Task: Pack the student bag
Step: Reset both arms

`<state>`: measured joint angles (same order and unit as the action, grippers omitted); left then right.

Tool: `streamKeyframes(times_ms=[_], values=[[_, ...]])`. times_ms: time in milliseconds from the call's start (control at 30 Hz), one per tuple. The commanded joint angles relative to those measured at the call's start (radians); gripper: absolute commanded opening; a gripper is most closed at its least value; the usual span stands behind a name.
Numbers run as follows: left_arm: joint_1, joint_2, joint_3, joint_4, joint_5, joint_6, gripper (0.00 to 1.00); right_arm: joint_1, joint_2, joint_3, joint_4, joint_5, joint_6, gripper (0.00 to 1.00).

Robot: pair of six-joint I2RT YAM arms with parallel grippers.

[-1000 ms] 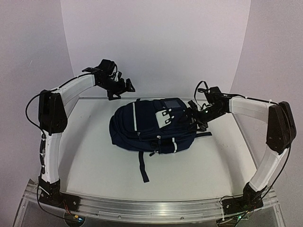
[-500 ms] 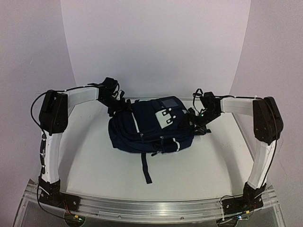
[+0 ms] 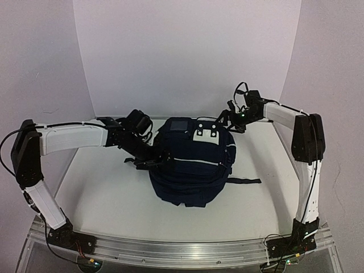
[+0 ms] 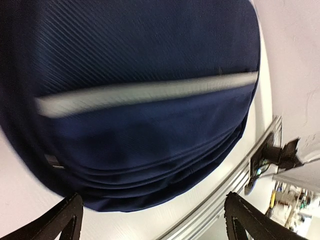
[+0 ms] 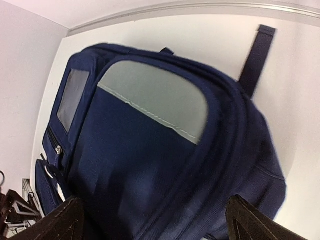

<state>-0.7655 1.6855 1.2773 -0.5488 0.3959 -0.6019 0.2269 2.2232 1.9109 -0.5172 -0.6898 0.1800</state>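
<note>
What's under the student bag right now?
Only the white table shows around the student bag; one black strap trails out along the table. Anything else underneath is covered.

A pale curved backdrop [image 3: 187, 51] rises behind the white table [image 3: 102, 193]; a metal rail [image 3: 182, 248] lines the table's near edge.
</note>
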Motion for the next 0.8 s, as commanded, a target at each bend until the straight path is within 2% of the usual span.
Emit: streamKeyframes(times_ms=[0,167,367,633,767], values=[[0.104,-0.056,0.076,0.020,-0.101,-0.009,1.00,-0.093,-0.161,-0.115,-0.028,-0.052,-0.038,0.98],[0.194,0.021,0.114,0.047,-0.123,-0.007,1.00,-0.106,-0.291,-0.316,-0.049,-0.173,-0.079,0.98],[0.214,0.154,0.133,0.139,-0.030,-0.025,1.00,-0.021,-0.287,-0.429,-0.057,-0.179,-0.109,0.98],[0.088,0.176,-0.029,0.339,0.055,-0.142,1.00,0.065,-0.149,-0.361,-0.030,-0.164,-0.148,0.98],[0.028,0.177,-0.052,0.365,0.050,-0.179,0.99,0.092,-0.137,-0.339,-0.028,-0.178,-0.144,0.98]])
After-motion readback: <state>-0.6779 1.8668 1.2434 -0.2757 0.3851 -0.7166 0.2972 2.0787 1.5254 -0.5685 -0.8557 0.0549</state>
